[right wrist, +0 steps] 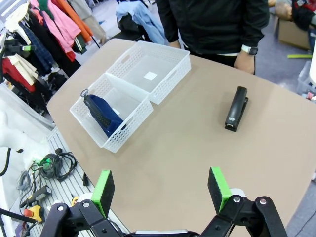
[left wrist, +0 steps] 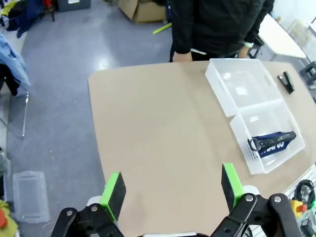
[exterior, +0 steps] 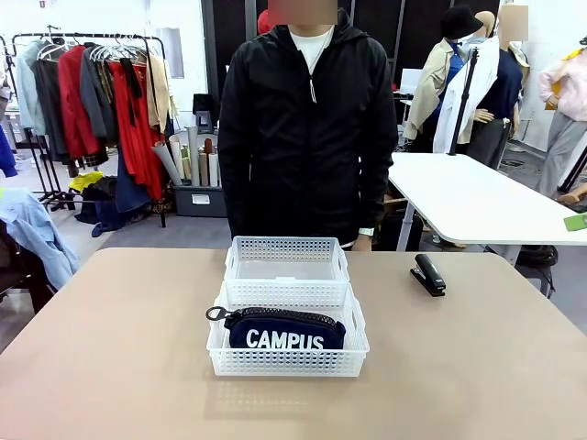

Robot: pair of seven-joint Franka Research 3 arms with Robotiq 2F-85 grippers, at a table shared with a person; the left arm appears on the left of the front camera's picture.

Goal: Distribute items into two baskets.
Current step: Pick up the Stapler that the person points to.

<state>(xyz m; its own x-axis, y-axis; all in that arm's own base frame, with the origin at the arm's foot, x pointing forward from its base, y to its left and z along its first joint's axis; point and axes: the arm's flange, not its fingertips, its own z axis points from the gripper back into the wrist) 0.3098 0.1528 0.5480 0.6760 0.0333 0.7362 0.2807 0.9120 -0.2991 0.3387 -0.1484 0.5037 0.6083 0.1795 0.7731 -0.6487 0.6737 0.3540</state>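
The navy pouch (exterior: pixel 284 330) with white "CAMPUS" lettering stands on edge inside the nearer white basket (exterior: pixel 218 346). Directly behind it sits the second white basket (exterior: pixel 286 247), nothing in it. The small black stapler (exterior: pixel 428 274) lies on the table to the right of the baskets. In the left wrist view, my left gripper (left wrist: pixel 171 190) hangs open high above the table, far from the baskets (left wrist: pixel 244 89) and the pouch (left wrist: pixel 273 142). My right gripper (right wrist: pixel 161 189) is open too, above the table's near edge, with the stapler (right wrist: pixel 236 107) and the pouch (right wrist: pixel 103 115) ahead of it.
A person in a black jacket (exterior: pixel 307 128) stands at the far edge of the table, hands down by the edge. A white table (exterior: pixel 477 197) stands behind at the right, a clothes rack (exterior: pixel 101 92) at the left. Bare tabletop (exterior: pixel 110 348) lies on both sides of the baskets.
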